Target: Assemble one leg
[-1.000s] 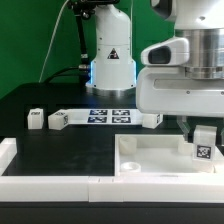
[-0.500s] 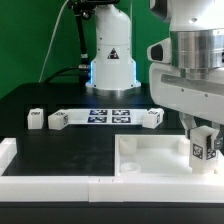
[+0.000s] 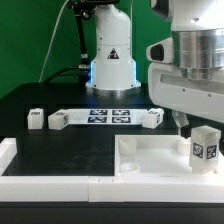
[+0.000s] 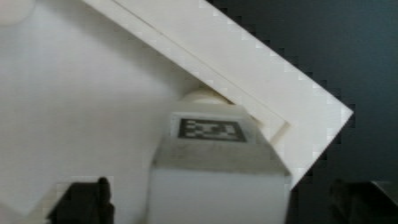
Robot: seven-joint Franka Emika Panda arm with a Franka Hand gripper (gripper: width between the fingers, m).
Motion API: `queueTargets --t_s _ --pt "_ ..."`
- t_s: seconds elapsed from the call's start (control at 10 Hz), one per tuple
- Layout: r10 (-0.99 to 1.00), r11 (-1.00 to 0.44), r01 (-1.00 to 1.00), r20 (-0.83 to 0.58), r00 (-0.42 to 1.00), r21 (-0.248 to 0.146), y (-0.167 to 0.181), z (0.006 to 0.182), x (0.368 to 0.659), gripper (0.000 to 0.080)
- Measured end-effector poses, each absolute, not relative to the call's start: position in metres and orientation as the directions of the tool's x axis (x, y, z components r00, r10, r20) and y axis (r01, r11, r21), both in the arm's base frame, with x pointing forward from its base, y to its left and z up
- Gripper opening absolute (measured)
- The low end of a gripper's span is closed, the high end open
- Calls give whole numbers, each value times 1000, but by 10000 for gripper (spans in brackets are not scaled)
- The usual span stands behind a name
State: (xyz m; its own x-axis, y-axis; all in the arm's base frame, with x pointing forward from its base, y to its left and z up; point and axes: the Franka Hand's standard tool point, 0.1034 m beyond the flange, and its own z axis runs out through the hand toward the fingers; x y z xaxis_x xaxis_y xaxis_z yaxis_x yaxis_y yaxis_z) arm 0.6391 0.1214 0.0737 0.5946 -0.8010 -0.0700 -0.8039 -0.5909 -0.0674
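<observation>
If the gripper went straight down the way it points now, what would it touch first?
Most likely the leg standing on the large white tray part: the wrist view shows it straight ahead between the gripper fingers. In the exterior view depth is unclear, so the tray corner might come first.

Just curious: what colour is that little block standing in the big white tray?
White, with black-and-white square tags on two faces: the leg, clearest in the exterior view.

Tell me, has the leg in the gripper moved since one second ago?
Yes. The leg turned in about the same spot, judged against the white tray.
</observation>
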Motion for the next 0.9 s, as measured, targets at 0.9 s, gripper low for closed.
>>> queueTargets --t_s 0.9 --pt "187 -981 187 13 982 -52 116 74 640 649"
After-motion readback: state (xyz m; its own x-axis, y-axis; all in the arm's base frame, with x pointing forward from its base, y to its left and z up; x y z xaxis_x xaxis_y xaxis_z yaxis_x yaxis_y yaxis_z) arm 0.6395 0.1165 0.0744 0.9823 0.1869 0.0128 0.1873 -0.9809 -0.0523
